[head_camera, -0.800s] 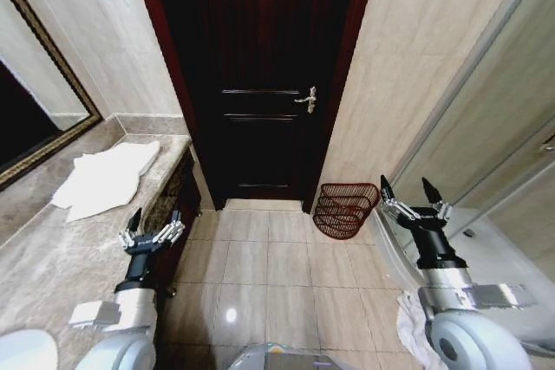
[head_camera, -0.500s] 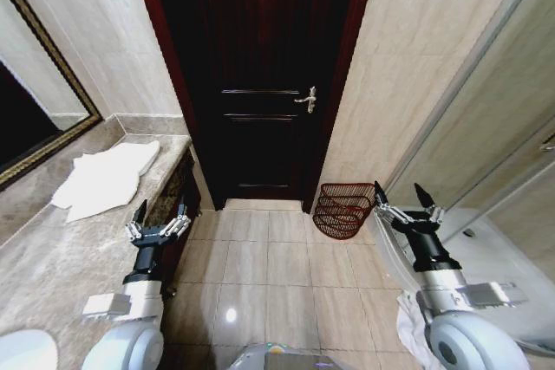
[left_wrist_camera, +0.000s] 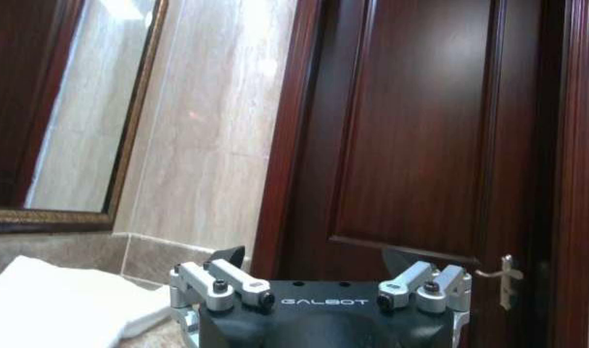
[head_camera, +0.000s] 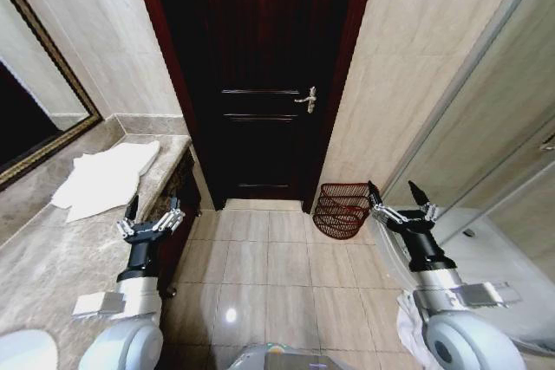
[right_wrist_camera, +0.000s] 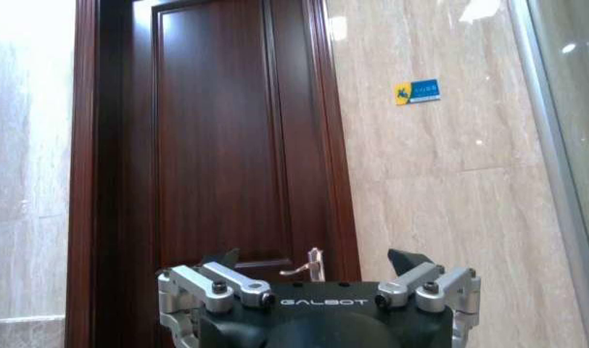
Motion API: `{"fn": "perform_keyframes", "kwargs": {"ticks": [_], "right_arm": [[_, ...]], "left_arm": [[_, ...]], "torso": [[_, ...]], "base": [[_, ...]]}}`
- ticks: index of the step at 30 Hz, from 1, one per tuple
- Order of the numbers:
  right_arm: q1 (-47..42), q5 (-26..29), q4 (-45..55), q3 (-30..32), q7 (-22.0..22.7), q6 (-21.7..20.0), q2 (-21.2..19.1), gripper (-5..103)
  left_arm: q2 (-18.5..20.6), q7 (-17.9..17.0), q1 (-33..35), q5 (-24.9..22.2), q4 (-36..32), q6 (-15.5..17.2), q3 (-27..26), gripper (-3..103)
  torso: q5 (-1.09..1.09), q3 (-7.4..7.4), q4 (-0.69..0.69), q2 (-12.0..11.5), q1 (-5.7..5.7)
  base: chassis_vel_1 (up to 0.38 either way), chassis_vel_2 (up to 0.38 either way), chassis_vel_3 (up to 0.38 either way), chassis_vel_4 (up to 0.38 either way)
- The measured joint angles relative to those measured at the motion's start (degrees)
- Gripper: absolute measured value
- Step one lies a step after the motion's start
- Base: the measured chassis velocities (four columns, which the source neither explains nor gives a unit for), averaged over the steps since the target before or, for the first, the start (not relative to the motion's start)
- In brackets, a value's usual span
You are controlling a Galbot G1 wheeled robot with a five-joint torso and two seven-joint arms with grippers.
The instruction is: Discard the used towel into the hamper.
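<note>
Presently both jaws wide and empty; towel [head_camera: 104,179] on counter [head_camera: 52,257] ahead of left gripper [head_camera: 150,223]; hamper [head_camera: 345,209] beside right gripper [head_camera: 398,207]; shallow pinch risks dropping cloth.

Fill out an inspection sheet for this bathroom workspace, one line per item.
Surface: marble counter on the robot's left; tiled floor.
Job's things: white towel lying on the counter; hamper on the floor by the wall, right of the door.
Clutter: white cloth low beside the right arm.
Grippers: left gripper open over the counter edge; right gripper open near the hamper.
Cables: nothing seen.
Surroundings: dark wooden door shut, framed mirror.
</note>
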Motion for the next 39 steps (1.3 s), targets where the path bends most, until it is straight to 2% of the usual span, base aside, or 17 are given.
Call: {"fn": "perform_keyframes", "kwargs": {"ticks": [10, 39], "right_arm": [[0.27, 0.12, 0.0, -0.09, -0.39, 0.21, 0.64, 100], [1.39, 0.46, -0.01, -0.04, -1.01, 1.12, 0.34, 100]], "left_arm": [[0.02, 0.15, 0.85, 0.72, 0.79, -0.7, -0.3, 96], [0.04, -0.23, -0.29, 0.69, 1.57, -0.69, -0.61, 96]], "torso": [[0.0, 0.0, 0.0, 0.01, -0.01], [0.0, 0.0, 0.01, 0.01, 0.0]], "base": [[-0.028, 0.017, 0.021, -0.022], [-0.102, 0.095, 0.097, -0.102]]}}
